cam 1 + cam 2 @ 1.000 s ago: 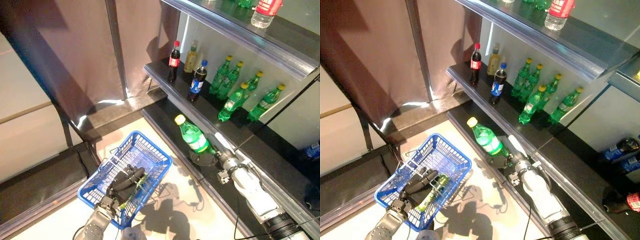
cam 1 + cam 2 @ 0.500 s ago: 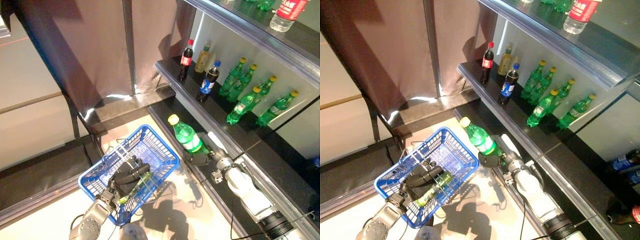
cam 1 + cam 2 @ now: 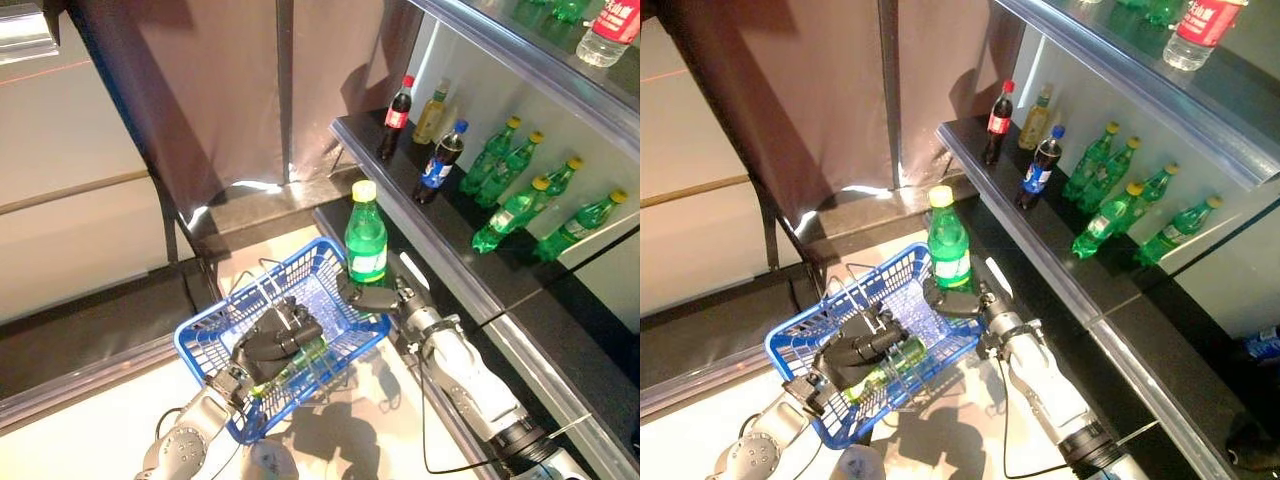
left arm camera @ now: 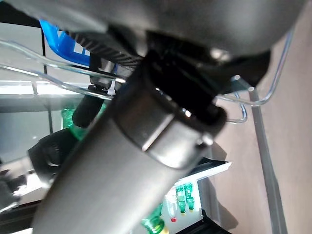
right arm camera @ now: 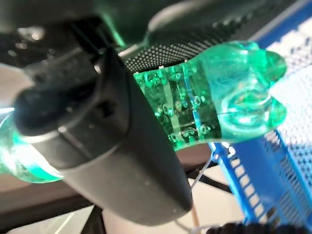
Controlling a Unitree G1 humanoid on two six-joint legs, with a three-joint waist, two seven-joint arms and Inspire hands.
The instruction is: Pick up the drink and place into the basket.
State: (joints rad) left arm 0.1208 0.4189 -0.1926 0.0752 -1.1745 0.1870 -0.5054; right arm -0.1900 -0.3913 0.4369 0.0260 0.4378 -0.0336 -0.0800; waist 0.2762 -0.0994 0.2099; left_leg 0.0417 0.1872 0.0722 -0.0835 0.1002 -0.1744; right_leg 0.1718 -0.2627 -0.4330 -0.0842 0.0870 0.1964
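Note:
My right hand (image 3: 378, 297) is shut on a green bottle (image 3: 366, 240) with a yellow cap and holds it upright by its base, just above the far right rim of the blue basket (image 3: 335, 268). In the right wrist view the bottle's green base (image 5: 224, 105) sits against my dark hand (image 5: 122, 141), with blue basket mesh (image 5: 273, 170) beside it. My left hand (image 3: 272, 342) is shut on the blue basket's thin wire handles (image 3: 862, 322) and holds it up in front. Another green bottle (image 3: 885, 367) lies inside the basket under that hand.
A dark shelf (image 3: 400, 190) at the right carries a red-capped cola bottle (image 3: 397, 103), a yellowish bottle (image 3: 432, 98), a blue-labelled dark bottle (image 3: 440, 163) and green bottles (image 3: 525, 195). A higher shelf (image 3: 1110, 60) holds a clear bottle (image 3: 1198, 30). A brown curtain (image 3: 230, 90) hangs behind.
My right hand has swung the green bottle from tilted to upright and brought it left over the basket's rim. The head camera has shifted, so the shelves sit further right.

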